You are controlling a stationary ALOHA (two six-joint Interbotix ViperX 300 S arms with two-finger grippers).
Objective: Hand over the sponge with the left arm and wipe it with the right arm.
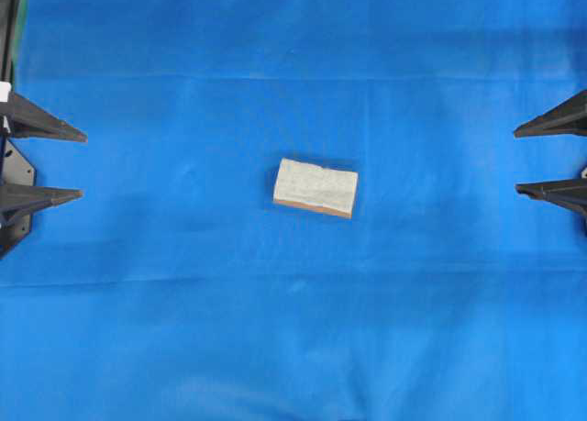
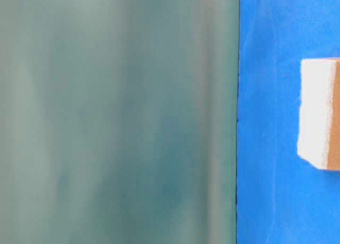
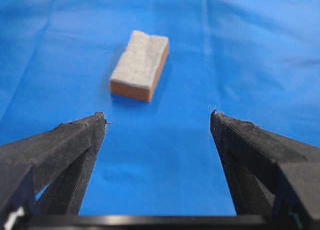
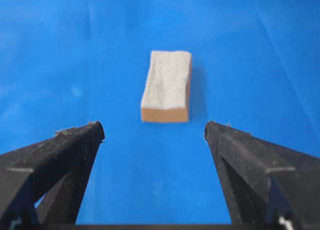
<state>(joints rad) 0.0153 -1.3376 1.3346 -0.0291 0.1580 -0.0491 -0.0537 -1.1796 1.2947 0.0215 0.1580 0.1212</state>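
The sponge (image 1: 316, 188) lies flat at the middle of the blue cloth, pale grey-white top up, orange-tan base showing at its near edge. My left gripper (image 1: 83, 166) is at the left edge of the overhead view, open and empty, well apart from the sponge. My right gripper (image 1: 516, 161) is at the right edge, open and empty, equally far off. In the left wrist view the sponge (image 3: 140, 64) lies ahead of the open gripper (image 3: 158, 115), slightly left. In the right wrist view the sponge (image 4: 166, 85) lies straight ahead of the open gripper (image 4: 154, 126). It also shows in the table-level view (image 2: 319, 114).
A blue cloth (image 1: 293, 329) covers the whole table, with faint creases. In the table-level view a blurred grey-green surface (image 2: 117, 116) fills the left two thirds. Part of a black arm mount (image 1: 14, 178) shows at the overhead view's left edge.
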